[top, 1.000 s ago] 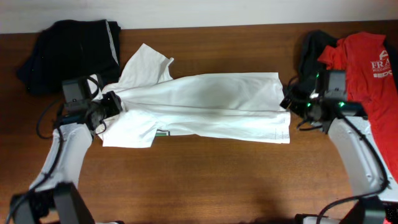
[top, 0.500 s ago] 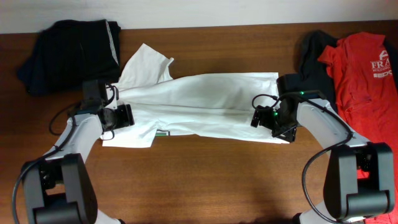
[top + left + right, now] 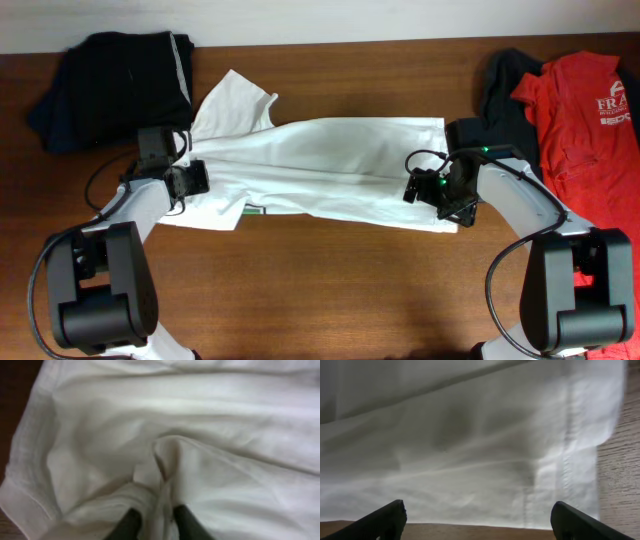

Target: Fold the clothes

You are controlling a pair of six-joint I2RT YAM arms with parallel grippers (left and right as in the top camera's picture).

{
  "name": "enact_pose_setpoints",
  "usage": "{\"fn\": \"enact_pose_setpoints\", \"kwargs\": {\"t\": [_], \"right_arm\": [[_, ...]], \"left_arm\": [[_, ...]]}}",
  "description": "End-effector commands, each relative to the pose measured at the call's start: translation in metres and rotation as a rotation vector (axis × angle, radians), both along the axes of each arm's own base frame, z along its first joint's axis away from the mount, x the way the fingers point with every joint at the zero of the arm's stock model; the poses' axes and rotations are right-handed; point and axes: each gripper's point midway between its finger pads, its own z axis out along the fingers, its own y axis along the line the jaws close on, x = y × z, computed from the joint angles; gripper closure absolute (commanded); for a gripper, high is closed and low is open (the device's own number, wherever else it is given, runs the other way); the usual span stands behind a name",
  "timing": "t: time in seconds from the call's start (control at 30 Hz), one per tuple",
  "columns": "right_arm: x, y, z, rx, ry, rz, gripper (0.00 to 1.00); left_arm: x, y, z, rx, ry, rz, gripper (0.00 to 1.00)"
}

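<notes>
White tee (image 3: pixel 340 165) lies spread lengthwise across the middle of the wood table (image 3: pixel 330 290) in the overhead view, neck end toward 9 o'clock, bottom hem toward 3. One sleeve (image 3: pixel 235 100) sticks up toward 11 o'clock. Small green logo (image 3: pixel 258 211) peeks out at the tee's 6 o'clock edge, left of centre. Black garment (image 3: pixel 115 85) is bunched at 10 o'clock, just beside the sleeve. Red tee (image 3: pixel 585 110) w/ white lettering sits at 2 o'clock, partly over a dark grey tee (image 3: pixel 505 95); both are apart from the white one. Left gripper (image 3: pixel 195 178) is on the tee's 9 o'clock end, right gripper (image 3: pixel 420 188) over its 3 o'clock end nr the hem.

Left wrist view: cloth fills nearly the whole frame, w/ a sliver of dark table (image 3: pixel 15 390) at 10 o'clock. Left gripper (image 3: pixel 159 522) is clenched on a raised ridge of the white tee (image 3: pixel 200 425); its dark fingers (image 3: pixel 131 524) press the fold from both sides at 6 o'clock.

Right wrist view: right gripper (image 3: pixel 477 520) is released, fingers (image 3: pixel 387 517) far apart at 7 and 5 o'clock, nothing between them. White tee (image 3: pixel 445 450) lies flat beyond, its stitched hem (image 3: pixel 565 470) running 12 to 6 at the right, bare table (image 3: pixel 620 485) at 3 o'clock past it.
</notes>
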Motion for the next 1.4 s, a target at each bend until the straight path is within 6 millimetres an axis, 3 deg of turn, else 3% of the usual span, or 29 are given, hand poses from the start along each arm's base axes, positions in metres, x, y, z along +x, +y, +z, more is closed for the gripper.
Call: {"fn": "enact_pose_setpoints", "kwargs": {"t": [0.0, 0.07, 0.1, 0.13, 0.17, 0.23, 0.4, 0.53, 0.67, 0.77, 0.87, 0.9, 0.93, 0.97, 1.0, 1.07, 1.23, 1.33, 1.37], "right_arm": [[-0.005, -0.001, -0.008, -0.021, 0.020, 0.011, 0.05], [-0.006, -0.003, -0.013, -0.031, 0.015, 0.009, 0.05], [-0.008, -0.004, -0.018, -0.034, 0.013, 0.009, 0.05], [-0.010, -0.004, -0.021, -0.036, 0.013, 0.009, 0.05], [-0.012, -0.005, -0.024, -0.038, 0.017, 0.009, 0.05], [-0.016, -0.005, -0.027, -0.038, 0.028, 0.009, 0.04], [-0.004, -0.005, -0.026, -0.039, -0.024, 0.007, 0.05], [-0.007, -0.005, -0.031, -0.042, -0.007, 0.008, 0.12], [-0.027, -0.007, -0.047, -0.045, 0.066, 0.008, 0.20], [-0.037, -0.007, -0.047, -0.045, 0.113, -0.017, 0.48], [-0.038, -0.009, -0.047, -0.045, 0.119, -0.021, 0.92], [-0.039, -0.010, -0.047, -0.045, 0.122, -0.025, 0.96], [-0.039, -0.012, -0.047, -0.045, 0.126, -0.032, 0.96], [-0.040, -0.016, -0.046, -0.045, 0.134, -0.045, 0.96], [-0.041, -0.020, -0.045, -0.045, 0.145, -0.057, 0.96], [-0.043, -0.032, -0.036, -0.051, 0.169, -0.083, 0.96], [-0.052, -0.079, 0.008, -0.147, 0.237, -0.148, 0.96], [-0.061, -0.092, 0.026, -0.207, 0.257, -0.160, 0.96], [-0.062, -0.093, 0.031, -0.212, 0.249, -0.151, 0.96]], "left_arm": [[0.000, 0.005, -0.003, 0.019, 0.006, 0.010, 0.93], [0.000, 0.005, 0.005, 0.020, -0.004, 0.010, 0.95], [0.002, 0.005, 0.010, 0.023, -0.019, 0.010, 0.91], [0.005, 0.009, 0.014, 0.040, -0.038, 0.021, 0.54], [0.008, 0.016, 0.016, 0.078, -0.051, 0.044, 0.30], [0.007, 0.025, 0.021, 0.122, -0.047, 0.070, 0.23], [-0.005, 0.016, 0.016, 0.073, 0.014, 0.050, 0.21], [-0.025, 0.016, -0.010, 0.067, 0.126, 0.051, 0.21], [-0.043, 0.018, -0.031, 0.070, 0.224, 0.062, 0.21], [-0.060, 0.020, -0.043, 0.045, 0.299, 0.119, 0.22], [-0.090, 0.016, -0.050, -0.025, 0.419, 0.163, 0.60], [-0.098, 0.014, -0.051, -0.039, 0.452, 0.173, 0.68], [-0.108, 0.013, -0.052, -0.048, 0.492, 0.182, 0.77], [-0.120, 0.012, -0.051, -0.051, 0.541, 0.185, 0.93], [-0.127, 0.011, -0.051, -0.056, 0.572, 0.195, 1.00], [-0.143, 0.008, -0.049, -0.070, 0.637, 0.239, 0.99], [-0.180, 0.002, -0.027, -0.083, 0.768, 0.278, 1.00], [-0.185, -0.003, -0.011, -0.109, 0.760, 0.292, 0.99], [-0.182, -0.006, -0.004, -0.127, 0.735, 0.288, 0.91]]}}
